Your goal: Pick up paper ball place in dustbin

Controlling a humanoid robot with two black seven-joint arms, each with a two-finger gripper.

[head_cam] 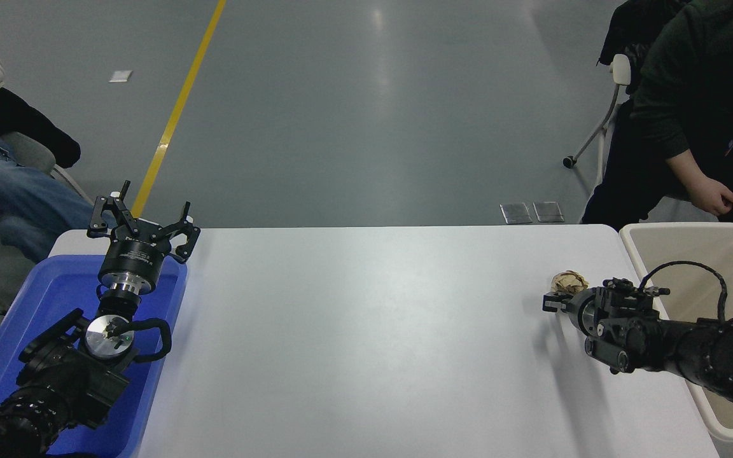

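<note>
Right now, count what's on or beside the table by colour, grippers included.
Black: 2, the left gripper and the right gripper
Blue: 1, the blue tray
Beige: 1, the dustbin
Tan-brown: 1, the paper ball
Total: 5

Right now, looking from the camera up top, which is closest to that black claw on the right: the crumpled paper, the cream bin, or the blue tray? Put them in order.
From the right gripper:
1. The paper ball, right beside its tip, just beyond it.
2. The dustbin, off the table's right edge.
3. The blue tray, far across at the table's left end, under the parked left gripper.
</note>
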